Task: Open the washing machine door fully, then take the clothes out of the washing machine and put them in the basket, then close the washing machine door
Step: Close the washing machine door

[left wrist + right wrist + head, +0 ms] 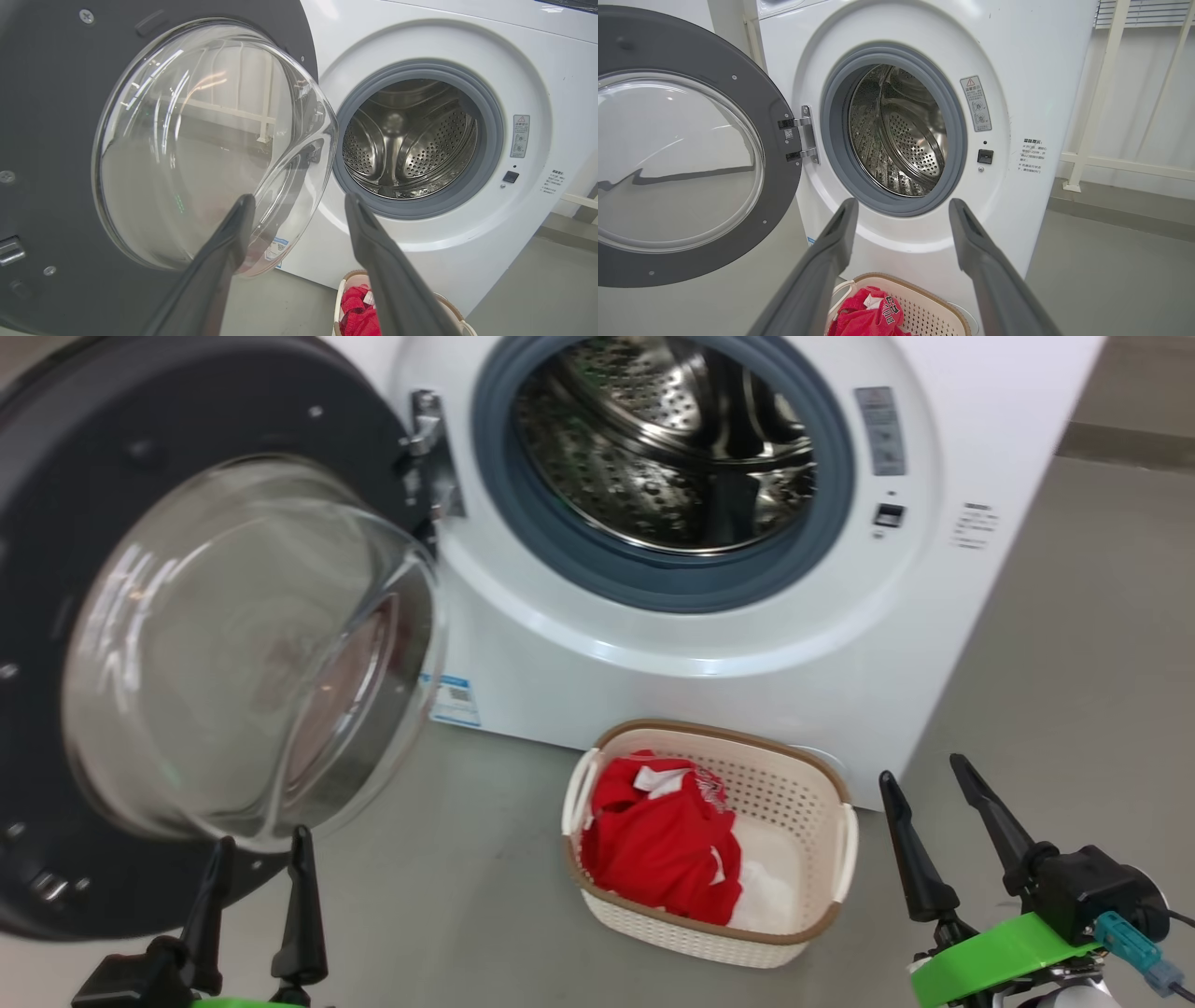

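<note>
The white washing machine (pixel 709 653) stands ahead with its steel drum (pixel 663 439) showing no clothes inside. Its door (pixel 56 644), black-rimmed with a bulging glass bowl, hangs open to the left on its hinge (pixel 431 453). Red clothes (pixel 663 845) lie in the cream basket (pixel 826 877) on the floor before the machine. My left gripper (pixel 263 851) is open just below the door's glass, holding nothing. My right gripper (pixel 924 775) is open to the right of the basket, also holding nothing. The door (pixel 56 140), drum (pixel 901 135) and clothes (pixel 868 317) also appear in the wrist views.
Grey floor (pixel 448 896) lies around the basket and to the machine's right. A pale railing (pixel 1111 158) runs along the wall to the right of the machine. The open door takes up the space at my left.
</note>
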Robot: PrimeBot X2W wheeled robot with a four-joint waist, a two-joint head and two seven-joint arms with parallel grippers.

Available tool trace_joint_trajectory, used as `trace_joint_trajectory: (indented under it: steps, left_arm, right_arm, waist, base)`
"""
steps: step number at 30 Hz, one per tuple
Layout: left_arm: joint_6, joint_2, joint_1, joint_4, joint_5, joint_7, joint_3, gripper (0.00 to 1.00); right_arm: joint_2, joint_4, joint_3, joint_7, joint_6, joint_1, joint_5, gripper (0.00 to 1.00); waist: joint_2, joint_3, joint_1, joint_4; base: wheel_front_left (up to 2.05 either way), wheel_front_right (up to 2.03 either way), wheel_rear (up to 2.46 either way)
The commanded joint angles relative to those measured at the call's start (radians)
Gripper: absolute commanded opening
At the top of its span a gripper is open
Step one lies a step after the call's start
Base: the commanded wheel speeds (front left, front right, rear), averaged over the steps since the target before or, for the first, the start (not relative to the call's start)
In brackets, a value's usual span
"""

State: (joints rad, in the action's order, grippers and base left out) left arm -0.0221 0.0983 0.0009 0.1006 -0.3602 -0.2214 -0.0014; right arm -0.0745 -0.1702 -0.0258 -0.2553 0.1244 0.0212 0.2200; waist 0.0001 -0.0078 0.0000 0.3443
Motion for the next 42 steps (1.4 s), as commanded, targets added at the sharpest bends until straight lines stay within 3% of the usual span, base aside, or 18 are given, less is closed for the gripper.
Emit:
trace_joint_trajectory:
  steps: [1,13,29,30,31,32,36,42]
  left_arm:
    - [-0.011,0.018,-0.013,-0.038,0.018,0.001,0.029,1.0]
    - [-0.046,0.027,0.011,-0.078,0.028,0.025,0.03,1.0]
    - [-0.087,0.037,0.032,-0.091,0.029,0.047,0.042,1.0]
    - [-0.09,0.038,0.032,-0.088,0.029,0.056,0.041,0.89]
    - [-0.091,0.039,0.031,-0.086,0.028,0.063,0.039,0.3]
    - [-0.091,0.039,0.03,-0.087,0.026,0.066,0.038,0.0]
    - [-0.1,0.049,0.004,-0.105,0.023,0.075,0.047,0.0]
    - [-0.169,0.093,-0.095,-0.152,0.068,0.091,0.09,0.0]
  right_arm:
    - [-0.014,0.021,-0.031,-0.006,0.006,0.037,0.008,1.0]
    - [-0.008,0.016,-0.064,-0.006,0.006,0.049,0.02,1.0]
    - [-0.012,0.001,-0.08,-0.006,0.006,0.06,0.026,1.0]
    - [-0.013,0.002,-0.079,-0.006,0.006,0.059,0.026,1.0]
    - [-0.013,0.002,-0.078,-0.006,0.006,0.057,0.026,1.0]
    - [-0.013,0.002,-0.076,-0.006,0.006,0.056,0.026,1.0]
    - [-0.012,0.002,-0.073,-0.006,0.006,0.051,0.025,1.0]
    - [-0.013,0.001,-0.065,-0.006,0.006,0.054,0.022,1.0]
  waist:
    - [-0.0001,-0.006,0.0,0.062]
    - [-0.0001,-0.026,0.0,0.154]
    - [-0.0001,-0.022,0.0,0.156]
    - [-0.0001,-0.023,0.0,0.156]
    - [-0.0001,-0.023,0.0,0.156]
    - [-0.0001,-0.024,0.0,0.155]
    - [-0.0001,-0.025,0.0,0.153]
    - [-0.0001,-0.025,0.0,0.142]
  base:
    - [0.0,0.0,0.0]
    - [0.0,0.0,0.0]
    - [0.0,0.0,0.0]
    - [0.0,0.0,0.0]
    - [0.0,0.0,0.0]
    - [0.0,0.0,0.0]
    - [0.0,0.0,0.0]
    - [0.0,0.0,0.0]
